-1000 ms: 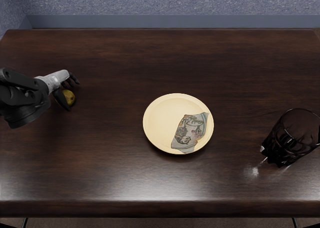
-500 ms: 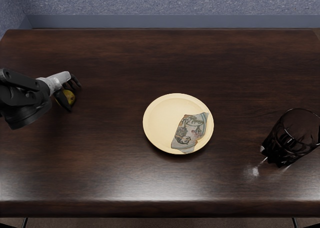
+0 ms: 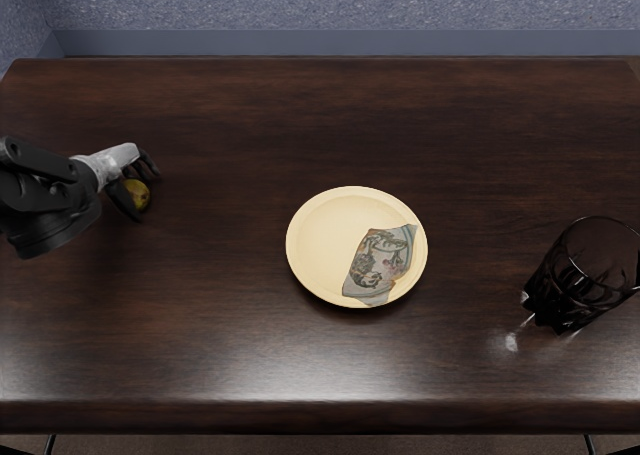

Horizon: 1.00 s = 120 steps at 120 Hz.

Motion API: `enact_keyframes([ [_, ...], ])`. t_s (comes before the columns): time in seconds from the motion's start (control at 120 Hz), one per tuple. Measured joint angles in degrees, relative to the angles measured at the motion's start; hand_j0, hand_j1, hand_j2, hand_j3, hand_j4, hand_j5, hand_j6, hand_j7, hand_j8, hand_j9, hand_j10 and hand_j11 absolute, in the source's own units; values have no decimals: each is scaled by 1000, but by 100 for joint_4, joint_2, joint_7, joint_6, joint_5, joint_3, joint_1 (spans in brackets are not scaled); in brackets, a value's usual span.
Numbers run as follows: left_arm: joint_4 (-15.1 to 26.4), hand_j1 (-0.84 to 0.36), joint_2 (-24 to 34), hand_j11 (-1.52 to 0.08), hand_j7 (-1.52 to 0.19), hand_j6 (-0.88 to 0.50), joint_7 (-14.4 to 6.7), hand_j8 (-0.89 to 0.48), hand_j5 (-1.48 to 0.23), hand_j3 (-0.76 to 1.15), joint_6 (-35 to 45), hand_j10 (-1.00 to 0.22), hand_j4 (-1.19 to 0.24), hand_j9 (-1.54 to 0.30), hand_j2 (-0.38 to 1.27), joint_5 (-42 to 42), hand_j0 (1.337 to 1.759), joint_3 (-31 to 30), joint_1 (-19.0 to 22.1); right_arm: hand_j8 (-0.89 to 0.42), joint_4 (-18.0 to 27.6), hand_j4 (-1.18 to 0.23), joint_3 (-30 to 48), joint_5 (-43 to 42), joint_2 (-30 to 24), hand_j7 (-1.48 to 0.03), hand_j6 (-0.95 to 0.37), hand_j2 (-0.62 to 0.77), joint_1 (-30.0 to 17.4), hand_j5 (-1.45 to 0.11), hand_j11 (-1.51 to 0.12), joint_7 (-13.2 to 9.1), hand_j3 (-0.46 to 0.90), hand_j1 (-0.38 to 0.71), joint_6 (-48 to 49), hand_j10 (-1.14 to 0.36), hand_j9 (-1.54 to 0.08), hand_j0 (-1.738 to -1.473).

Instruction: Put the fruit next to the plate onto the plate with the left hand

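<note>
Yellow fruit between the open fingers of the left hand, by the left edge of the table. Bare wood from there right to the plate.

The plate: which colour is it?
Pale cream-yellow plate, with a grey patterned patch; head view.

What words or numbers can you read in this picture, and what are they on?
None can be read.
The plate has a painted patch, too blurred to show any letters.
The fruit at the left hand, the dark glass and the table show no writing.
</note>
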State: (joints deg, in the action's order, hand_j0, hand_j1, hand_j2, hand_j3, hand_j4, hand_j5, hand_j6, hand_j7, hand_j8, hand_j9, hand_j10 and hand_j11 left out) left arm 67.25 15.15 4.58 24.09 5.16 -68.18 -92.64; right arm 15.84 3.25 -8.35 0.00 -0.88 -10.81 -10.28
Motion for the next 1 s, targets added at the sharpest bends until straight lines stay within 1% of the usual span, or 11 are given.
enact_keyframes([
  [0.2, 5, -178, -12, -572, -572, -440, -1, -440, -572, 0, 27, -440, -440, -572, 89, 2, 1658, -10, 26, 0, -1, 0, 0, 0, 0, 0, 0, 0, 0, 0, 0, 0, 0, -349, 0, 0, 0, -1658],
  [0.292, 37, -235, -3, -633, -633, -487, -1, -487, -633, 0, 22, -475, -487, -633, 98, 39, 1658, -11, -2, 0, 1, 0, 1, 0, 0, 0, 0, 0, 0, 0, 0, 0, 0, -349, 0, 0, 0, -1658],
  [0.333, 74, -261, 3, -685, -680, -516, 1, -478, -679, 0, 16, -443, -525, -682, 118, 53, 1658, -10, -16, 0, 1, 0, 0, 0, 0, 0, 0, 0, 0, 0, 0, 0, 0, -349, 0, 0, 0, -1658],
  [0.483, 156, -278, 6, -840, -798, -438, -4, -391, -781, 0, 10, -352, -647, -820, 96, 84, 1652, -12, -41, 0, 1, 0, 0, 0, 0, 0, 0, 0, 0, 0, 0, 0, 0, -349, 0, 0, 0, -1658],
  [0.592, 188, -286, 15, -909, -856, -400, 0, -337, -832, 0, 2, -311, -684, -883, 79, 91, 1649, -12, -48, 0, 0, 0, 0, 0, 0, 0, 0, 0, 0, 0, 0, 0, 0, -349, 0, 0, 0, -1658],
  [0.808, 231, -282, 15, -1017, -950, -367, -2, -297, -919, 0, -7, -272, -749, -981, 81, 100, 1645, -20, -61, 0, -1, 0, 1, 0, 0, 0, 0, 0, 0, 0, 0, 0, 0, -349, 0, 0, 0, -1658],
  [0.85, 242, -270, 15, -1052, -979, -369, -3, -292, -944, 0, -10, -267, -769, -1012, 44, 99, 1643, -20, -61, 0, 0, 0, 0, 0, 0, 0, 0, 0, 0, 0, 0, 0, 0, -349, 0, 0, 0, -1658],
  [0.867, 246, -264, 15, -1062, -990, -377, -2, -291, -954, 0, -12, -265, -775, -1022, 81, 104, 1643, -20, -61, 0, 1, 0, 0, 0, 0, 0, 0, 0, 0, 0, 0, 0, 0, -349, 0, 0, 0, -1658],
  [0.908, 253, -256, 15, -1082, -1014, -402, -2, -309, -978, 0, -16, -279, -787, -1044, 91, 132, 1643, -21, -61, 0, 1, 0, 0, 0, 0, 0, 0, 0, 0, 0, 0, 0, 0, -349, 0, 0, 0, -1658],
  [0.958, 263, -270, 15, -1100, -1029, -426, -1, -342, -991, 0, -14, -313, -807, -1061, 168, 158, 1644, -28, -61, 0, 0, 0, 0, 0, 0, 0, 0, 0, 0, 0, 0, 0, 0, -349, 0, 0, 0, -1658],
  [1.0, 286, -284, 29, -1113, -1048, -428, -1, -328, -1011, -21, -19, -307, -818, -1074, 240, 185, 1644, -34, -95, 0, 0, 0, 0, 0, 0, 0, 0, 0, 0, 0, 0, 0, 0, -349, 0, 0, 0, -1658],
])
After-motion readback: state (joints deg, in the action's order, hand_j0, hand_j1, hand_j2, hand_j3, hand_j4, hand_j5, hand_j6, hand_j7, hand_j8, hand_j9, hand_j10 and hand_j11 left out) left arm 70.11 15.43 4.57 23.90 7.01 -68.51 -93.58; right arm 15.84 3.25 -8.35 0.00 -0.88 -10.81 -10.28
